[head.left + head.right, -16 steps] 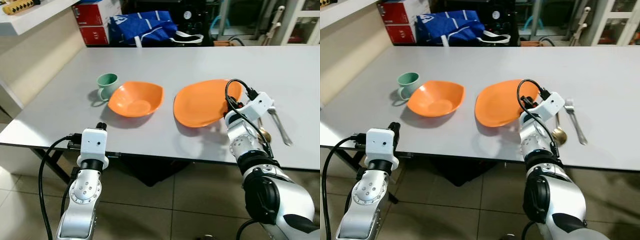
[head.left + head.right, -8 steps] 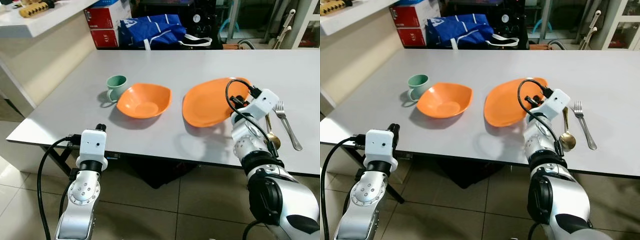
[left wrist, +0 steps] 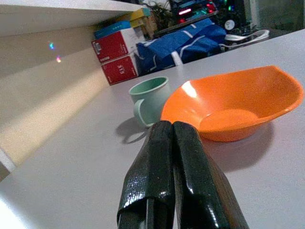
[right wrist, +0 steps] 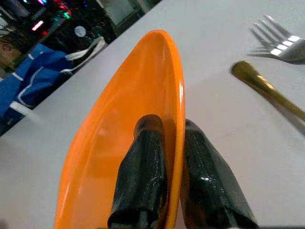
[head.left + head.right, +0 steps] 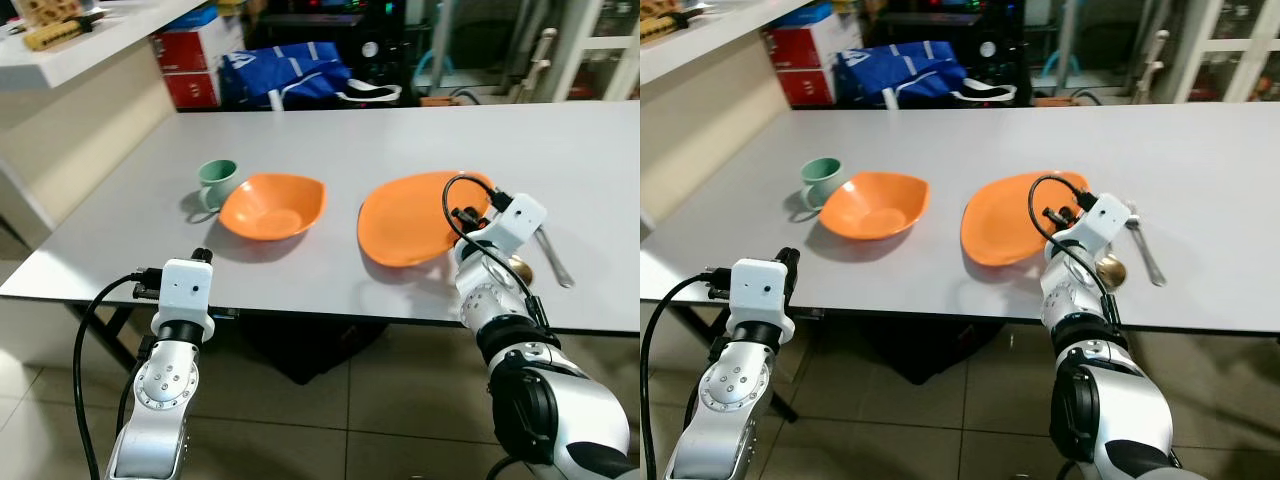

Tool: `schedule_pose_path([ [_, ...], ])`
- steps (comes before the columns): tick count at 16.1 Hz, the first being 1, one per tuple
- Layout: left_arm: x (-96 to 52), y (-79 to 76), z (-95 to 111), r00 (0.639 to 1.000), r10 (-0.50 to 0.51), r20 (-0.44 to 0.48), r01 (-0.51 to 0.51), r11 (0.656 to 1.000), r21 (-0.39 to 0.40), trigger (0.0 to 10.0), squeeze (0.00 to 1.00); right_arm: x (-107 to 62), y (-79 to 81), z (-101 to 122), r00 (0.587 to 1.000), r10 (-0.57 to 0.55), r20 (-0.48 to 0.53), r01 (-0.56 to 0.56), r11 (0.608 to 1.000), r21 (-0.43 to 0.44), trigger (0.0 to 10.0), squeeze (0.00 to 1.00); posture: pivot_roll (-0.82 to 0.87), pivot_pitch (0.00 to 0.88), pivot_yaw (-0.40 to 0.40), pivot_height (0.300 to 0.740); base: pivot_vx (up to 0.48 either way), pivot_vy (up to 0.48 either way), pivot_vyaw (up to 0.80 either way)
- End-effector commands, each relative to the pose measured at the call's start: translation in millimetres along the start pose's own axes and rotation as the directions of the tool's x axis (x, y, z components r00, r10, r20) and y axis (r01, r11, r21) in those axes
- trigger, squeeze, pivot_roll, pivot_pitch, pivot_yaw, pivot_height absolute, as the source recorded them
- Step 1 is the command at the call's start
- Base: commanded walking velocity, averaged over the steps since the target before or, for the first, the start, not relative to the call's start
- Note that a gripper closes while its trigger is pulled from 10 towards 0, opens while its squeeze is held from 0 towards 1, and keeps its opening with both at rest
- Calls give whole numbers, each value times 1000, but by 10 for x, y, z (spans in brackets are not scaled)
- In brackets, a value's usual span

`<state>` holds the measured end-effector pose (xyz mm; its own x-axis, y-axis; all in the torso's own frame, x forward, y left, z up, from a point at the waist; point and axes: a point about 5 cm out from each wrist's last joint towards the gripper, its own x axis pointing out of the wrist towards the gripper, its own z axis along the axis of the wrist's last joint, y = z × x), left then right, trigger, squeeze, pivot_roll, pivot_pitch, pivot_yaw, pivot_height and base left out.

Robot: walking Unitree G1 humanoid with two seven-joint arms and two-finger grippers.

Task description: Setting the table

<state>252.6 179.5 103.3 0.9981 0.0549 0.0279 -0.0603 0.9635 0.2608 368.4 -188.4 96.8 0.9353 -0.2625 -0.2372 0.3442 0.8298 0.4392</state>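
The right jaws (image 4: 164, 167) pinch the rim of the orange plate (image 4: 128, 129), 1 finger above the edge and 1 below, so in the right wrist view the plate stands tilted along the fingers. A rim grip like this suits sliding or lifting a flat plate that gives no other hold. Just beyond the jaws on the far side of the plate lie a gold spoon (image 4: 267, 93) and the tines of a fork (image 4: 281, 40), both flat on the grey desk (image 4: 214, 62).

In the left wrist view the left jaws (image 3: 174, 176) are pressed together on nothing, hovering low near the desk edge. Ahead of them sits the orange bowl (image 3: 233, 102), and just beside it a green cup (image 3: 150, 98) with its handle toward the jaws; neither is touched. The arm looks parked here, probably waiting its turn.

From the left eye view, the plate (image 5: 420, 215) sits near the front desk edge, its right edge raised at the right jaws, with the spoon (image 5: 520, 268) and fork (image 5: 552, 258) lying close beside that gripper's wrist. The bowl (image 5: 272, 205) lies well to the left of the plate, with the cup (image 5: 215, 180) touching or nearly touching it. I judge the plate is being positioned beside the cutlery to form 1 place setting.
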Motion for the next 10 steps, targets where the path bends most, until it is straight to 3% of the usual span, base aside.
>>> schedule_pose_path([
  [1, 21, 64, 57, 1000, 12, 15, -12, 1000, 7, 10000, 0, -155, -319, -504, 965, -138, -221, 111, 985, -131, 10000, 0, -79, 0, 99, 740, 0, 0, 0],
  [2, 19, 73, 58, 1000, 13, 15, -13, 1000, 9, 10000, 0, -170, -333, -539, 961, -144, -235, 113, 984, -140, 10000, 224, -79, 0, 99, 740, 0, 0, 0],
  [3, 21, 80, 61, 1000, 13, 15, -14, 1000, 11, 10000, 0, -183, -331, -573, 957, -143, -251, 109, 983, -145, 10000, 533, -79, 0, 99, 740, 0, 0, 0],
  [4, 23, 84, 64, 1000, 14, 16, -14, 1000, 12, 10000, 0, -188, -323, -590, 955, -135, -263, 100, 985, -143, 10000, 651, -79, 0, 99, 740, 0, 0, 0],
  [5, 26, 87, 66, 1000, 14, 17, -14, 1000, 12, 10000, 0, -194, -309, -605, 955, -129, -268, 91, 985, -147, 10000, 875, -74, 0, 99, 740, 0, 0, 0],
  [6, 29, 86, 69, 1000, 14, 17, -14, 1000, 11, 10000, 0, -198, -283, -623, 953, -114, -279, 75, 986, -146, 10000, 1000, -74, 0, 99, 740, 0, 0, 0],
  [10, 34, 78, 77, 1000, 13, 18, -13, 1000, 8, 10000, 0, -202, -235, -642, 953, -78, -293, 37, 989, -143, 10000, 1000, -78, 0, 95, 740, 0, 0, 0],
])
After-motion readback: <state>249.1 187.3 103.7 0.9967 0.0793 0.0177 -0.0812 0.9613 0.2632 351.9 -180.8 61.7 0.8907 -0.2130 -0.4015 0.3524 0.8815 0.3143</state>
